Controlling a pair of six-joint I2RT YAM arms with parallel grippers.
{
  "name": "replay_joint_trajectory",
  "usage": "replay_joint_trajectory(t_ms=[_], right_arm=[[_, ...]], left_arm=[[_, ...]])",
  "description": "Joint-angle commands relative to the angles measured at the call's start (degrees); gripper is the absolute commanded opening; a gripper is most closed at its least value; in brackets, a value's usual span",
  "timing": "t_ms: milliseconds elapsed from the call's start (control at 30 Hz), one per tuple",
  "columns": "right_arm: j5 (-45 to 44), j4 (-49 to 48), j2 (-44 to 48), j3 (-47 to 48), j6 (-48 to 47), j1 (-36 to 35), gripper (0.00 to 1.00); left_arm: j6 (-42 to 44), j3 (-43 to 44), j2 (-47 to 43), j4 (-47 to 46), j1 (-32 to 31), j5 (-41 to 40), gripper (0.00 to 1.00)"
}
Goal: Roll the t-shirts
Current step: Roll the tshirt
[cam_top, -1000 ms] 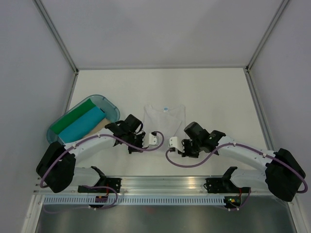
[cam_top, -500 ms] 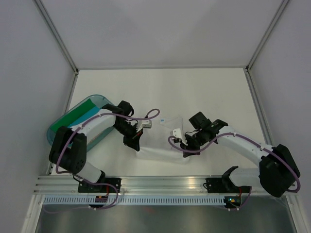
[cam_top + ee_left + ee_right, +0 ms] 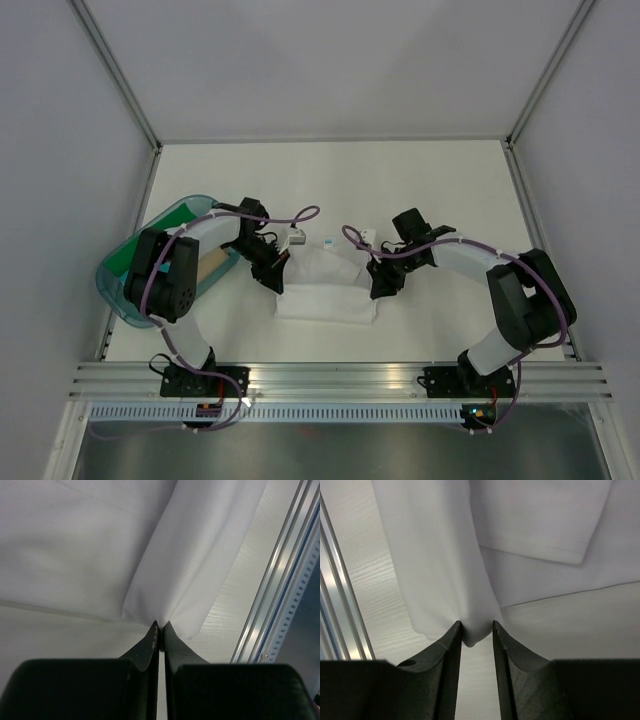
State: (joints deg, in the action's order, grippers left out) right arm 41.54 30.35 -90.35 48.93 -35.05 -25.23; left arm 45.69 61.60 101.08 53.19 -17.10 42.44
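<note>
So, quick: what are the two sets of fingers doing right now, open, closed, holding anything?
Left gripper: closed, pinching a fold of the white t-shirt.
Right gripper: partly open around a bunched edge of the same white t-shirt.

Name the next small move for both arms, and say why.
Probably let go of the edge. The left fingers pinch and the right fingers are parted around the white t-shirt, which is only partly folded.
</note>
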Motion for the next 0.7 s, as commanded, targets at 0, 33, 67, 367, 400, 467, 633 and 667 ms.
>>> replay_joint_trajectory(t_ms=[0, 33, 67, 367, 400, 467, 633, 667], right_arm=[[0.99, -6.34, -1.41, 1.61, 5.07, 1.59, 0.38], [1.35, -6.62, -2.02, 1.7, 5.42, 1.77, 0.39], [1.61, -7.05, -2.2, 1.87, 6.21, 1.85, 0.4], [1.53, -9.35, -5.8, 1.95, 9.65, 2.12, 0.23], [1.35, -9.26, -7.11, 2.31, 10.26, 2.21, 0.2], [0.74, -8.91, -8.26, 3.36, 11.14, 2.38, 0.13], [-0.23, -8.64, -9.24, 3.37, 12.72, 2.73, 0.11], [-0.32, -9.42, -8.89, 3.19, 13.16, 2.82, 0.11]], left_arm=[[-2.01, 1.94, 1.75, -3.35, 0.23, -2.27, 0.07], [-2.62, 2.03, 2.02, -3.62, 0.23, -2.53, 0.08], [-2.8, 2.2, 2.89, -3.97, 0.23, -3.14, 0.08], [-7.98, 2.12, 3.95, -8.88, 0.23, -7.18, 0.2], [-9.47, 1.86, 3.95, -9.85, 0.32, -7.97, 0.25], [-10.62, 1.06, 3.69, -12.57, 0.32, -9.65, 0.29], [-13.17, 0.1, 0.27, -15.3, 0.4, -11.32, 0.35], [-13.35, -0.08, -0.7, -16.09, 0.49, -11.76, 0.36]])
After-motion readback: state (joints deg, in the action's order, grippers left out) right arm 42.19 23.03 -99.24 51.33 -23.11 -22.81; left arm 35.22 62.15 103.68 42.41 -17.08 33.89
